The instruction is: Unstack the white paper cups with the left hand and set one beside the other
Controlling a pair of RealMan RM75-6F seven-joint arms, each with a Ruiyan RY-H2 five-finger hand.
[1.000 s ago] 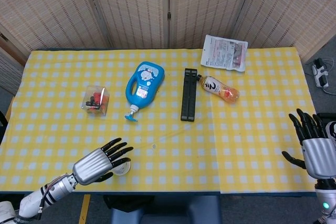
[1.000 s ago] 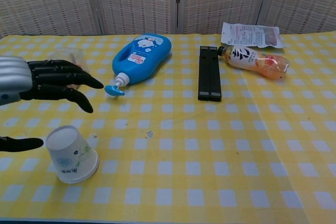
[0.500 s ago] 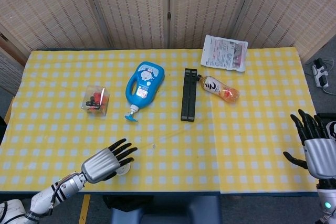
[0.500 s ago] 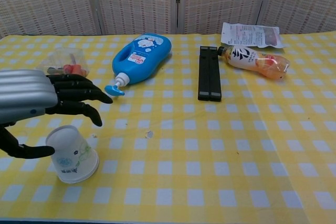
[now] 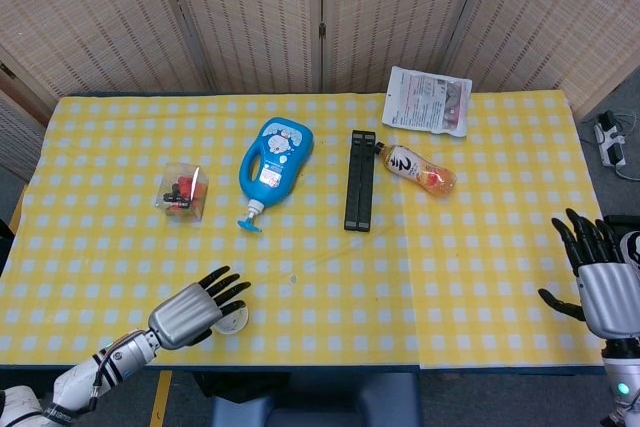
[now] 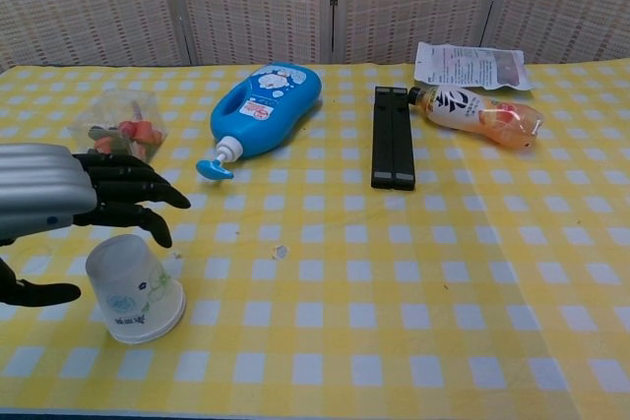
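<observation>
A stack of white paper cups (image 6: 134,288) stands upside down near the table's front left edge; in the head view most of it (image 5: 234,321) shows past my left hand. My left hand (image 6: 69,206) hovers just above and to the left of the cups, fingers spread over the top, thumb low beside them, holding nothing; the same hand (image 5: 190,309) covers a small part of the cups from above. My right hand (image 5: 603,282) is off the table's right edge, fingers apart and empty.
A blue pump bottle (image 5: 275,161) lies at centre left, a black bar (image 5: 359,193) at centre, an orange drink bottle (image 5: 420,169) and a snack packet (image 5: 428,100) behind it. A clear box of red items (image 5: 184,192) sits left.
My left hand has lowered slightly over the cups. The cups and my right hand have stayed put.
</observation>
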